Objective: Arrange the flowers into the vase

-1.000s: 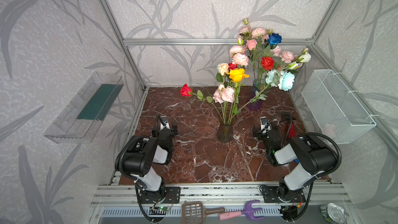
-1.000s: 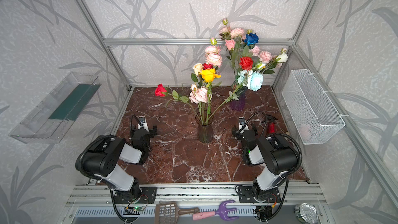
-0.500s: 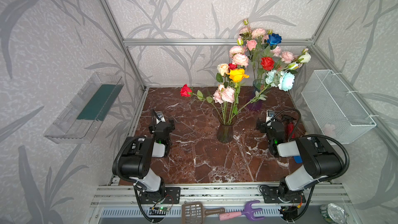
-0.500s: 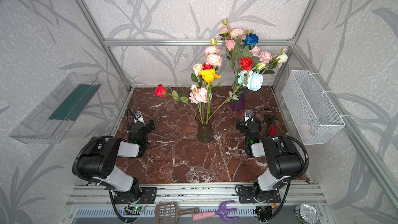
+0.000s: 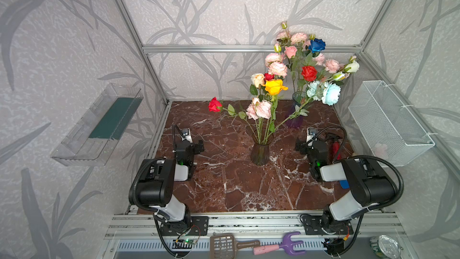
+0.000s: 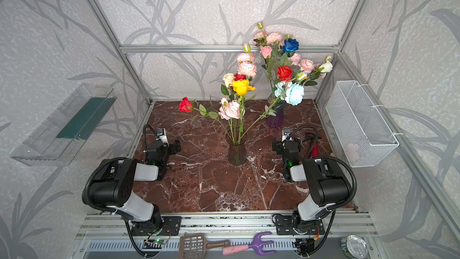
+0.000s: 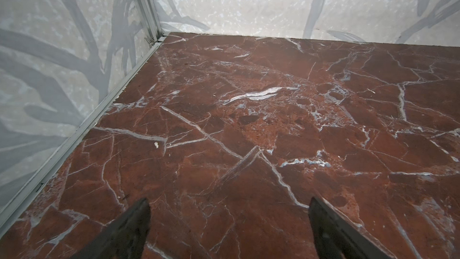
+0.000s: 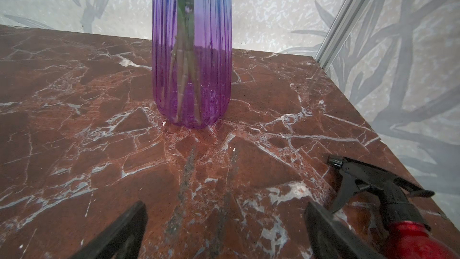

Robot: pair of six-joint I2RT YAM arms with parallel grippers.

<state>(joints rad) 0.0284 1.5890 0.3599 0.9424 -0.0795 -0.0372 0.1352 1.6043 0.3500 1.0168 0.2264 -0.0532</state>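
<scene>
Both arms sit low at the near side of the marble table (image 5: 224, 185), and the flowers (image 5: 273, 87) are up in two bunches. The dark glass vase (image 5: 259, 151) stands mid-table between the arms. Green leafy stems fan out of it: a yellow rose (image 6: 241, 86) on top, pink peonies (image 5: 261, 109) lower, and a red rose (image 5: 214, 104) leaning far out to the left. One long stem slants right toward the pale-blue peonies (image 5: 329, 93). Behind, the purple vase (image 8: 191, 71) carries the taller bunch, with a blue rose (image 5: 317, 45), a white rose (image 5: 352, 66) and more pinks.

The left gripper (image 7: 229, 205) is spread wide over bare marble, holding nothing. The right gripper (image 8: 225, 206) is also wide and empty, facing the purple vase with a red spray bottle (image 8: 398, 210) just beside it. The tin can (image 5: 384, 245) at the front rail is too small to read.
</scene>
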